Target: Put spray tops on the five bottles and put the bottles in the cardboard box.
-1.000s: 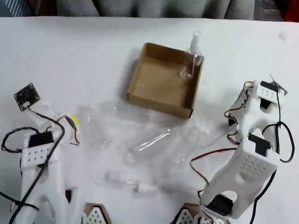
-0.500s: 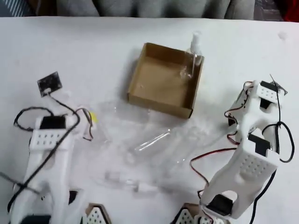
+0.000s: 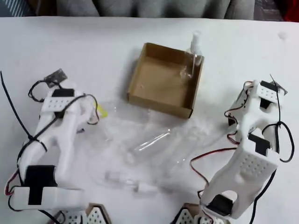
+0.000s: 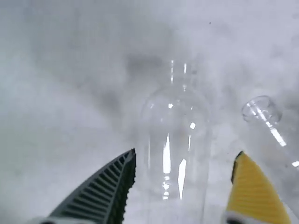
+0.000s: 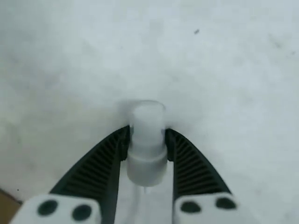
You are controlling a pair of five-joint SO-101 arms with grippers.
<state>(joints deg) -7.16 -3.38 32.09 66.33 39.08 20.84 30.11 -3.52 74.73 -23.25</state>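
The left end effector (image 4: 185, 153) gapes around a lying bottle (image 4: 173, 116) for grasping, while the right end effector (image 5: 147, 129) pinches a spray top (image 5: 147, 144), ready to fit.

High camera fixed above and apart, looking down over the worktop (image 3: 70, 42), left wrist camera close behind my left tool (image 4: 187, 153), facing down at a clear bottle (image 4: 175, 121), right wrist camera close behind my right tool (image 5: 147, 129) and spray top (image 5: 147, 116), all sharing that worktop.

I seem to be in a small robotics lab: a white table (image 3: 93, 42), my left arm (image 3: 56, 135) and right arm (image 3: 247, 163) trailing bare wires (image 3: 232, 112), grey upholstery (image 3: 163, 8) behind.
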